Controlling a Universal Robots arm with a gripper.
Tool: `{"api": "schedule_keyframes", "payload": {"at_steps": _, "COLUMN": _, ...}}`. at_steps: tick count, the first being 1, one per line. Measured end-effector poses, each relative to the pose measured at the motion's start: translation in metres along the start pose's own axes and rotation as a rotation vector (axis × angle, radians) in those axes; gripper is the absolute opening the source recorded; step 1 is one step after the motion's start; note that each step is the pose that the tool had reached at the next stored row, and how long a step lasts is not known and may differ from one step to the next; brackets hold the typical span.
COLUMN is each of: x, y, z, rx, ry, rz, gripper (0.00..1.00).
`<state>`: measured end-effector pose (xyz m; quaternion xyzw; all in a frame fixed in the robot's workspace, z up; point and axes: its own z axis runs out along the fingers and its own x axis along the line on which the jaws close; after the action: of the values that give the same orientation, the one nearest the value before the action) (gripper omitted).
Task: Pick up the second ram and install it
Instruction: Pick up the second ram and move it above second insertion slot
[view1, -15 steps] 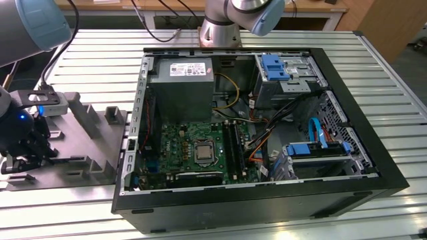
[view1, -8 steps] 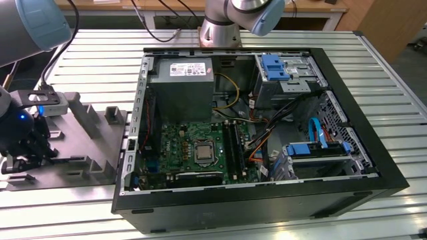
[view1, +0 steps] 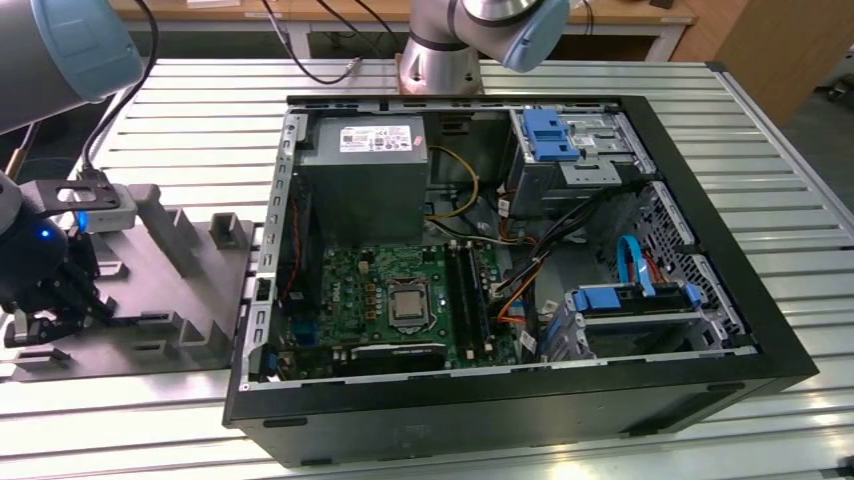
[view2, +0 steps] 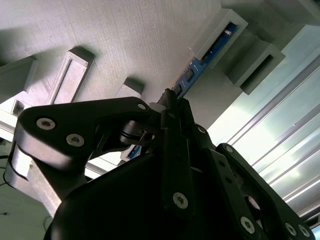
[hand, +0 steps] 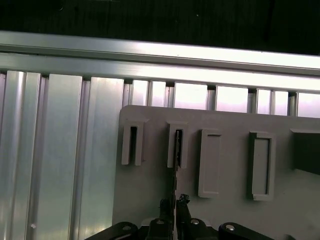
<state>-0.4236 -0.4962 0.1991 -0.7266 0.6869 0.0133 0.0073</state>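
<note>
The gripper (hand: 173, 204) is reaching straight down over the grey holder (hand: 230, 165). Its fingers are pinching tight on the second ram (view2: 200, 60), standing edge-up.

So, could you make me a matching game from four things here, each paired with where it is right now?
Things:
1. second ram
2. end effector
3. power supply
4. motherboard

Places:
A. green board lying flat inside the computer case
B. standing on edge in a slot of the grey holder
C. grey box inside the computer case
D. closed on the stick, over the grey holder

Pairs: 1-B, 2-D, 3-C, 4-A
</note>
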Motion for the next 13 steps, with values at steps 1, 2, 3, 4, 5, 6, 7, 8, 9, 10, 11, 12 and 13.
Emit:
{"api": "schedule_keyframes", "payload": {"at_steps": 1, "x": 0.0000, "y": 0.0000, "z": 0.0000, "rx": 0.0001, "ry": 0.0000, "rz": 0.000, "gripper": 0.19}}
{"api": "schedule_keyframes", "payload": {"at_steps": 2, "x": 0.0000, "y": 0.0000, "z": 0.0000, "rx": 0.0001, "ry": 0.0000, "rz": 0.000, "gripper": 0.19}}
{"api": "schedule_keyframes", "payload": {"at_steps": 3, "x": 0.0000, "y": 0.0000, "z": 0.0000, "rx": 0.0000, "ry": 0.0000, "rz": 0.000, "gripper": 0.19}}
{"api": "schedule_keyframes", "payload": {"at_steps": 4, "x": 0.0000, "y": 0.0000, "z": 0.0000, "rx": 0.0000, "ry": 0.0000, "rz": 0.000, "gripper": 0.19}}
{"api": "schedule_keyframes", "payload": {"at_steps": 5, "x": 0.0000, "y": 0.0000, "z": 0.0000, "rx": 0.0001, "ry": 0.0000, "rz": 0.000, "gripper": 0.19}}
{"api": "schedule_keyframes", "payload": {"at_steps": 6, "x": -0.0001, "y": 0.0000, "z": 0.0000, "rx": 0.0000, "ry": 0.0000, "rz": 0.000, "gripper": 0.19}}
{"api": "schedule_keyframes", "payload": {"at_steps": 7, "x": -0.0001, "y": 0.0000, "z": 0.0000, "rx": 0.0000, "ry": 0.0000, "rz": 0.000, "gripper": 0.19}}
{"api": "schedule_keyframes", "payload": {"at_steps": 8, "x": -0.0001, "y": 0.0000, "z": 0.0000, "rx": 0.0000, "ry": 0.0000, "rz": 0.000, "gripper": 0.19}}
{"api": "schedule_keyframes", "payload": {"at_steps": 9, "x": -0.0001, "y": 0.0000, "z": 0.0000, "rx": 0.0001, "ry": 0.0000, "rz": 0.000, "gripper": 0.19}}
{"api": "schedule_keyframes", "payload": {"at_steps": 10, "x": -0.0001, "y": 0.0000, "z": 0.0000, "rx": 0.0000, "ry": 0.0000, "rz": 0.000, "gripper": 0.19}}
{"api": "schedule_keyframes", "payload": {"at_steps": 11, "x": -0.0003, "y": 0.0000, "z": 0.0000, "rx": 0.0003, "ry": -0.0052, "rz": 0.000, "gripper": 0.19}}
{"api": "schedule_keyframes", "payload": {"at_steps": 12, "x": -0.0003, "y": 0.0000, "z": 0.0000, "rx": 0.0003, "ry": -0.0052, "rz": 0.000, "gripper": 0.19}}
{"api": "schedule_keyframes", "payload": {"at_steps": 13, "x": -0.0003, "y": 0.0000, "z": 0.0000, "rx": 0.0003, "ry": -0.0055, "rz": 0.000, "gripper": 0.19}}
